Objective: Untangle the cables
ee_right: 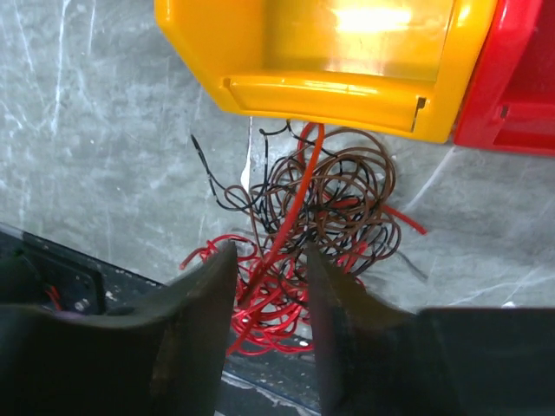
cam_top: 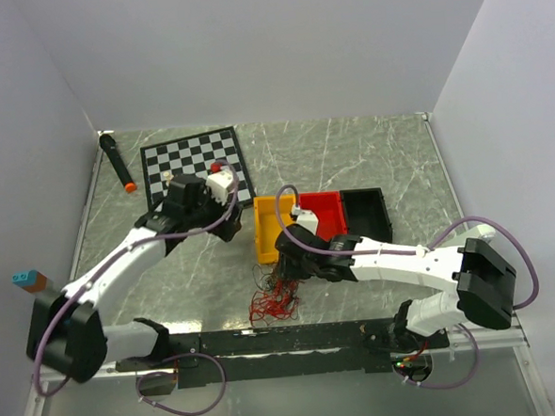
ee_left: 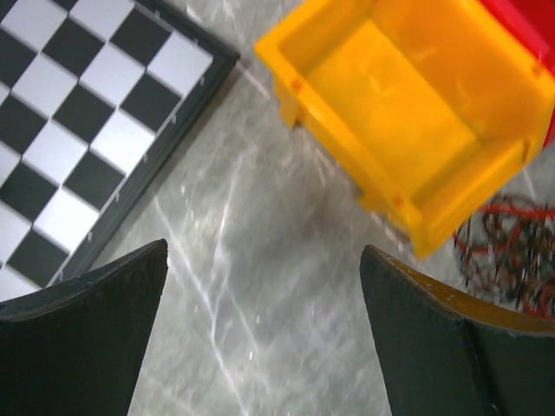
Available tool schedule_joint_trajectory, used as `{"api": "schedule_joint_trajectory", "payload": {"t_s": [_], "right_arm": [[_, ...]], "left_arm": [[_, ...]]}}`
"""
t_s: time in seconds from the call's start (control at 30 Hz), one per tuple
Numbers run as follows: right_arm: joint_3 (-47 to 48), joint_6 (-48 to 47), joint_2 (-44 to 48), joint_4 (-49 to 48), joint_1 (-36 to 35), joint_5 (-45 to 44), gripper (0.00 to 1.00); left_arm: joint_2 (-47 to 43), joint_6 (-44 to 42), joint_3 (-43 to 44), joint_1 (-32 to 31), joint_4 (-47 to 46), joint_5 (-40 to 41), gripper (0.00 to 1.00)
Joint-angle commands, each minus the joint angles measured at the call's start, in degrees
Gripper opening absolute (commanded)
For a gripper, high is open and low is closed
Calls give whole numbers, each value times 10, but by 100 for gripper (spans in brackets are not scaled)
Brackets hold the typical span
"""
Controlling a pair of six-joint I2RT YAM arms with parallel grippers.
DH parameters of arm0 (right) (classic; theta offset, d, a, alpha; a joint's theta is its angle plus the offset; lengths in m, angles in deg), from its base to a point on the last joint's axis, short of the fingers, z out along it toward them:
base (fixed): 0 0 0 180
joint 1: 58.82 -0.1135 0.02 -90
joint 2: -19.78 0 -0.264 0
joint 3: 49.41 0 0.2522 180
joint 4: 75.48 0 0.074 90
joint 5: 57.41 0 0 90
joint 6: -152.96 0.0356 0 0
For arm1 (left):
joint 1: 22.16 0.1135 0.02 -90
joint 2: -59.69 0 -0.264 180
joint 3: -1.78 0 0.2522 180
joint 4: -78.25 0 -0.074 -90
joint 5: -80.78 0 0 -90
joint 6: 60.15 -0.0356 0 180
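The cables (ee_right: 299, 191) were found directly beneath the right gripper (ee_right: 269, 260), its jaws set narrowly about a red strand, grip unconfirmed, while the left gripper (ee_left: 264, 251), spread wide, was seen farther off.

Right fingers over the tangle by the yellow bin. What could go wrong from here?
1. The right fingers straddle a few red strands of the cables; a lift may drag the whole knot instead of freeing one wire.
2. The tangle sits right beside the yellow bin; pulled loops could catch its lip or shift it.
3. The left fingers hang open away from the pile, so nothing pins it.
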Motion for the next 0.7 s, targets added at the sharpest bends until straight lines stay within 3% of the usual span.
{"api": "schedule_joint_trajectory", "payload": {"t_s": [0.0, 0.27, 0.47, 0.67], "right_arm": [[9, 16, 9, -11, -8, -14, 34], [-15, 27, 63, 26, -43, -57, 9], [-26, 25, 99, 23, -62, -61, 4], [-20, 10, 114, 17, -67, -58, 2]], "left_arm": [[72, 38, 69, -19, -48, -5, 97], [181, 56, 113, -77, -77, 20, 97], [225, 34, 96, -100, -102, 75, 99], [246, 16, 96, -101, -103, 128, 79]]}}
